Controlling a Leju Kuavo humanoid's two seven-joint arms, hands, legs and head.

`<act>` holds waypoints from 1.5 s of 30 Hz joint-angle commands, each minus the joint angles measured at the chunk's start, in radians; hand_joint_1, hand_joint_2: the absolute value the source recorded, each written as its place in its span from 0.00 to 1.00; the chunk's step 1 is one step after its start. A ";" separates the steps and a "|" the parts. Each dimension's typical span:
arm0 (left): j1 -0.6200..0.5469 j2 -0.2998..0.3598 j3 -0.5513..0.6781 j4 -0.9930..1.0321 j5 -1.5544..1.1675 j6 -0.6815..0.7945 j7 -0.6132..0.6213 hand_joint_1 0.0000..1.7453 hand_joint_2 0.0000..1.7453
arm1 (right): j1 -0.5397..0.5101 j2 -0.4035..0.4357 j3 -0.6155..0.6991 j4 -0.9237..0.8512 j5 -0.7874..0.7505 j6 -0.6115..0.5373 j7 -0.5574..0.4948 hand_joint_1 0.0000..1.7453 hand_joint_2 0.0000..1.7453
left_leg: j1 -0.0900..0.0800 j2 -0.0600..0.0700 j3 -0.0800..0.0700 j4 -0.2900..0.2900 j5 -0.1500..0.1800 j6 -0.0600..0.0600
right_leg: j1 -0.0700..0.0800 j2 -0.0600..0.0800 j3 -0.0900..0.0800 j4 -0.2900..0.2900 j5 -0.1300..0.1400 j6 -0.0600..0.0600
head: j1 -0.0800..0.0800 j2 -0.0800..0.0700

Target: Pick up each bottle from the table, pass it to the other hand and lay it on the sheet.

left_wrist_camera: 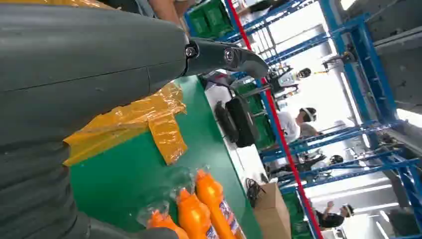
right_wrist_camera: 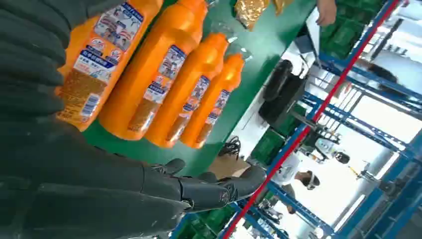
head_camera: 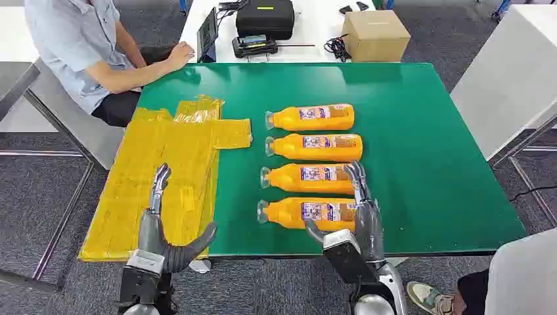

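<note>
Several orange bottles lie side by side on the green table (head_camera: 427, 151), caps towards the sheet. The nearest bottle (head_camera: 305, 212) lies by the table's front edge, with another bottle (head_camera: 309, 178) just behind it. My right hand (head_camera: 358, 216) hovers over the base end of the nearest bottle, fingers spread, thumb over its front side, holding nothing. In the right wrist view the nearest bottle (right_wrist_camera: 94, 64) lies right under the hand (right_wrist_camera: 99, 189). The yellow sheet (head_camera: 167, 170) covers the table's left part. My left hand (head_camera: 161, 230) floats over the sheet's front, fingers apart.
A person sits at the far left corner with a hand (head_camera: 178, 54) on the table edge. Behind the green table stand a black case (head_camera: 265, 18), a cardboard box (head_camera: 376, 35) and cables. Another person's shoe and knee (head_camera: 519, 282) are at the lower right.
</note>
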 commanded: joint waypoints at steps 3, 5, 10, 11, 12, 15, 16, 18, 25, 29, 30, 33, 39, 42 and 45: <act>0.046 -0.002 0.026 0.011 0.067 -0.014 -0.030 0.00 1.00 | 0.032 -0.013 0.020 0.017 0.050 -0.008 0.020 0.00 1.00 | 0.001 0.001 0.004 0.000 -0.002 -0.002 | 0.001 0.000 0.004 -0.001 -0.002 -0.002 | 0.000 0.000; 0.046 -0.002 0.026 0.011 0.067 -0.014 -0.030 0.00 1.00 | 0.032 -0.013 0.020 0.017 0.050 -0.008 0.020 0.00 1.00 | 0.001 0.001 0.004 -0.001 -0.002 -0.002 | 0.002 0.001 0.005 -0.001 -0.001 -0.003 | 0.000 0.000; 0.044 -0.002 0.023 0.007 0.067 0.003 -0.031 0.00 1.00 | 0.033 -0.010 0.014 0.015 0.051 -0.009 0.030 0.00 1.00 | 0.002 0.002 0.005 0.000 -0.002 -0.002 | 0.002 0.001 0.005 -0.001 -0.002 -0.003 | 0.000 0.000; 0.040 -0.002 0.026 -0.009 0.056 0.016 -0.031 0.00 1.00 | 0.042 -0.009 0.011 0.011 0.049 -0.008 0.033 0.00 1.00 | 0.002 0.002 0.005 0.000 -0.003 -0.002 | 0.002 0.001 0.006 -0.001 -0.002 -0.003 | 0.000 0.000; 0.038 -0.002 0.028 -0.018 0.029 0.021 -0.020 0.00 1.00 | 0.051 -0.016 0.016 0.008 0.078 -0.011 0.035 0.00 1.00 | 0.001 0.000 0.002 -0.001 -0.001 -0.001 | 0.001 -0.001 0.002 -0.001 -0.001 -0.002 | 0.000 0.000; 0.015 -0.002 0.033 0.019 -0.049 0.036 0.025 0.00 1.00 | 0.064 -0.007 0.011 0.034 0.097 -0.028 0.031 0.00 1.00 | 0.001 -0.001 0.003 0.000 -0.001 -0.002 | 0.001 -0.001 0.004 -0.001 -0.002 -0.002 | 0.000 0.000; 0.006 -0.002 0.029 0.034 -0.058 0.038 0.020 0.00 1.00 | 0.060 -0.003 0.013 0.043 0.098 -0.034 0.021 0.00 1.00 | 0.001 -0.001 0.004 -0.001 -0.002 -0.002 | 0.001 -0.001 0.005 -0.001 -0.002 -0.002 | 0.000 0.000; -0.003 -0.002 0.017 0.045 -0.071 0.060 0.011 0.00 1.00 | 0.055 -0.009 0.034 0.046 0.113 -0.035 0.010 0.00 1.00 | 0.001 0.000 0.004 -0.001 -0.001 -0.002 | 0.001 -0.001 0.005 -0.002 -0.001 -0.002 | 0.000 0.000; 0.005 -0.002 0.002 0.049 -0.046 0.031 -0.002 0.00 1.00 | 0.072 -0.096 0.076 0.026 0.219 -0.022 0.083 0.00 1.00 | 0.001 -0.001 0.003 -0.001 -0.001 -0.001 | 0.001 -0.001 0.003 -0.002 -0.001 -0.001 | 0.000 0.000; -0.041 -0.002 -0.016 0.077 -0.023 0.009 0.016 0.00 1.00 | 0.039 -0.192 0.136 0.102 0.324 0.000 0.206 0.00 1.00 | 0.002 0.000 0.005 -0.001 -0.002 -0.002 | 0.002 -0.001 0.007 -0.003 -0.002 -0.002 | 0.000 0.000; -0.059 -0.002 -0.022 0.101 -0.020 -0.009 0.027 0.00 1.00 | 0.032 -0.215 0.147 0.124 0.338 0.003 0.225 0.00 1.00 | 0.001 0.000 0.004 -0.001 -0.001 -0.001 | 0.001 -0.001 0.005 -0.003 -0.001 -0.001 | 0.000 0.000; -0.082 -0.002 -0.053 0.180 -0.021 -0.014 0.032 0.00 1.00 | 0.054 -0.267 0.149 0.149 0.370 -0.006 0.261 0.00 1.00 | 0.001 -0.002 0.003 -0.002 0.000 -0.001 | 0.001 -0.002 0.004 -0.003 0.000 -0.001 | 0.000 0.000; -0.088 -0.002 -0.079 0.227 -0.003 -0.036 0.047 0.00 1.00 | 0.056 -0.332 0.171 0.164 0.428 0.005 0.323 0.00 1.00 | 0.001 -0.001 0.004 -0.002 -0.001 -0.001 | 0.001 -0.001 0.005 -0.003 -0.001 -0.001 | 0.000 0.000; -0.094 -0.002 -0.093 0.236 0.003 -0.056 0.054 0.00 1.00 | 0.025 -0.338 0.180 0.210 0.473 0.003 0.352 0.00 1.00 | 0.001 -0.001 0.005 -0.001 -0.001 -0.001 | 0.001 -0.001 0.006 -0.003 -0.001 -0.002 | -0.001 0.000; -0.106 -0.002 -0.116 0.260 0.013 -0.072 0.059 0.00 1.00 | -0.015 -0.339 0.180 0.281 0.484 0.005 0.366 0.00 1.00 | 0.001 0.001 0.004 -0.001 -0.001 -0.001 | 0.001 0.000 0.004 -0.003 0.000 -0.001 | -0.001 0.000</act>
